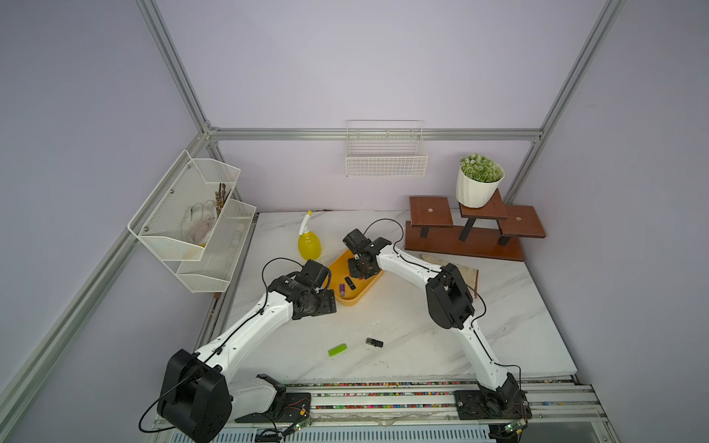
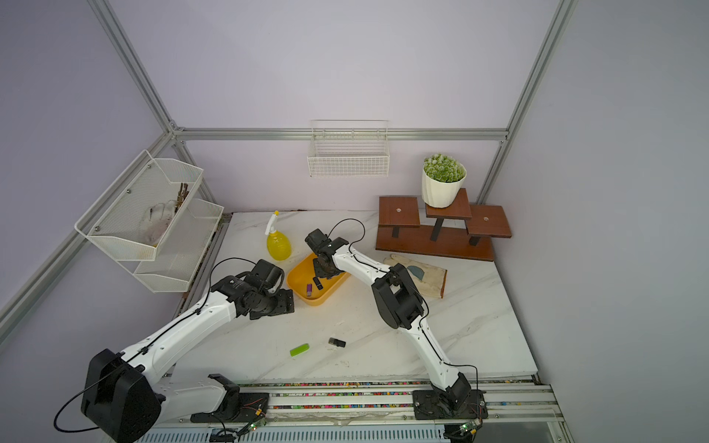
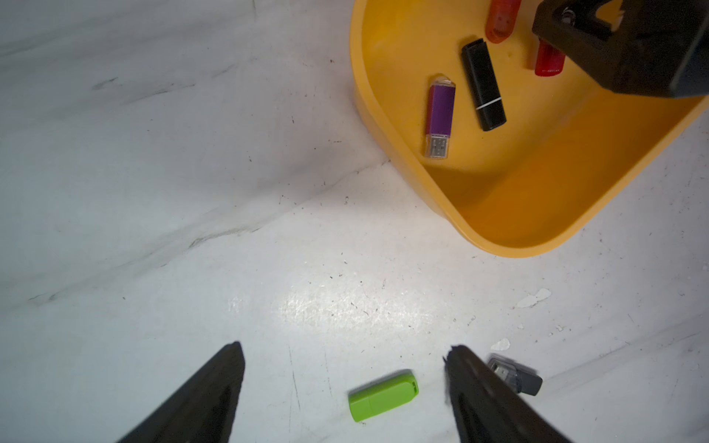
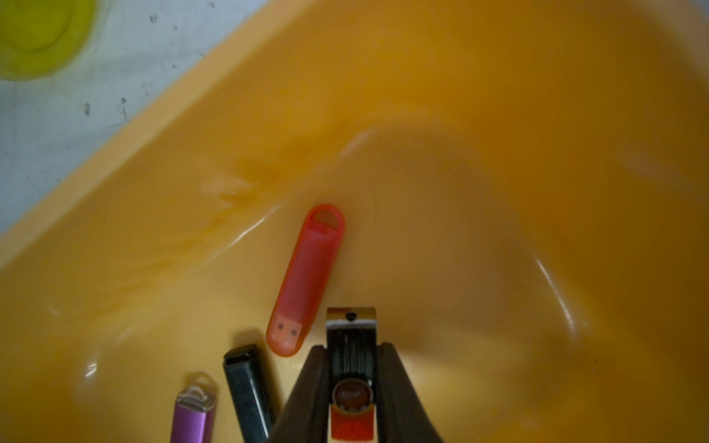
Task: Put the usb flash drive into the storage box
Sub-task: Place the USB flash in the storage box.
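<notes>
usb flash drive (image 4: 351,368): red and black swivel type with a metal clip, pinched in my right jaws, inside the storage box (image 1: 351,302) and over its floor. Can't tell if it touches the floor.
right jaws: pressed together on the usb flash drive, one finger on each side of its black body.
storage box: yellow tub on the tabletop (image 1: 422,326), just beside the yellow spray bottle (image 1: 309,245).
in box: orange-red drive (image 4: 307,280), black drive (image 3: 482,84) and purple drive (image 3: 440,111) lie flat on the floor. The orange-red one is just beside the drive I hold.
left jaws: spread wide, up off the tabletop, near the box's near end.
on tabletop: green drive (image 1: 337,349) and dark grey drive (image 1: 374,342), near each other, well apart from the box.
</notes>
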{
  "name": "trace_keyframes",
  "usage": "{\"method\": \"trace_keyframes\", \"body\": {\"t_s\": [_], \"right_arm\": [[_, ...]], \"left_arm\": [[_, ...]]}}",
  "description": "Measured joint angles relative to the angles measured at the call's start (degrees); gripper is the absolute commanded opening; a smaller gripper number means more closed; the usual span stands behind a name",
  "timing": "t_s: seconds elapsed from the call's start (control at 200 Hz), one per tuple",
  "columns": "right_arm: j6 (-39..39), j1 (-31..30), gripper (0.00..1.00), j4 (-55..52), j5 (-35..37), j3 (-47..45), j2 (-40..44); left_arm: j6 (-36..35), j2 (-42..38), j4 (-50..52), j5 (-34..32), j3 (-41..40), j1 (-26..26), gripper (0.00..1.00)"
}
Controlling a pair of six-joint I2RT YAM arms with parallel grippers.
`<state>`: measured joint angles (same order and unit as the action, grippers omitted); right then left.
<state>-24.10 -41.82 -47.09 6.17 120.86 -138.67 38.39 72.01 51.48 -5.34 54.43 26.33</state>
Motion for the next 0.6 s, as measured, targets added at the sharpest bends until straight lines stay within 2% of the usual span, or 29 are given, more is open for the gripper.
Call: {"method": "trace_keyframes", "body": {"t_s": [0.43,0.54,0.6], "right_arm": [[0.87,0.00,0.00,0.44,-0.70,0.39,-1.73],[0.96,0.00,0.16,0.52,-0.70,0.74,-1.88],[1.03,0.00,0.22,0.52,-0.70,0.74,-1.90]], "left_arm": [[0.04,0.35,-1.53,0.22,-1.25,0.87,0.86],[0.04,0.87,-1.62,0.24,-1.40,1.29,0.86],[0.07,1.05,-1.68,0.24,-1.42,1.53,0.86]]}}
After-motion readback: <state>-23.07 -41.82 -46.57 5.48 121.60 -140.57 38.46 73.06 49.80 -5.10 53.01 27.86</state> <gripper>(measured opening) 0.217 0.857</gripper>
